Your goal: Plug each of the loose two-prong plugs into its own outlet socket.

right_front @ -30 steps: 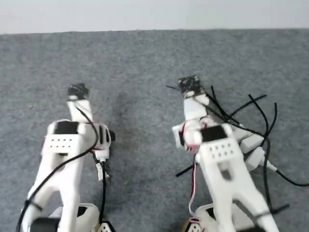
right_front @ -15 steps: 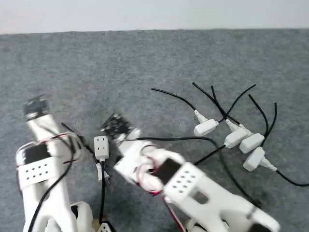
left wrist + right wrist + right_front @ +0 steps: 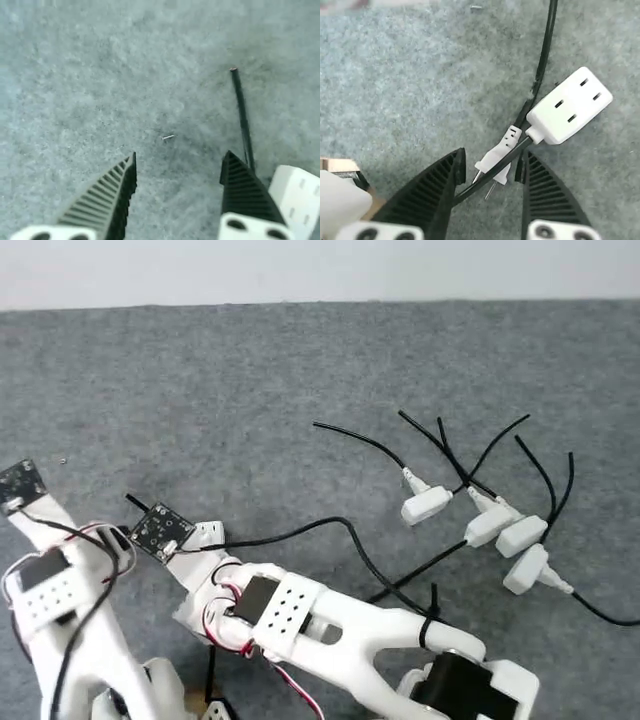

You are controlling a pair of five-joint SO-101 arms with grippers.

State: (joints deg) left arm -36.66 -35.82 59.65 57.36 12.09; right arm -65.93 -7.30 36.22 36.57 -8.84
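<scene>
Left tool (image 3: 181,156): fingers apart, over the grey counter (image 3: 300,370), near left.
Right tool (image 3: 493,154): fingers apart, straddling a two-prong plug (image 3: 496,166) just beside the outlet block (image 3: 568,106).
Four white plugs (image 3: 490,526): clustered right, well apart from the block.

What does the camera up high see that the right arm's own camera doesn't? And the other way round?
Up high: four white plugs with black cords, off to one side of the mat. Right wrist camera: the right gripper open, a small white plug with metal prongs lying between its fingers. Both: the white outlet block and the gray mat.
</scene>
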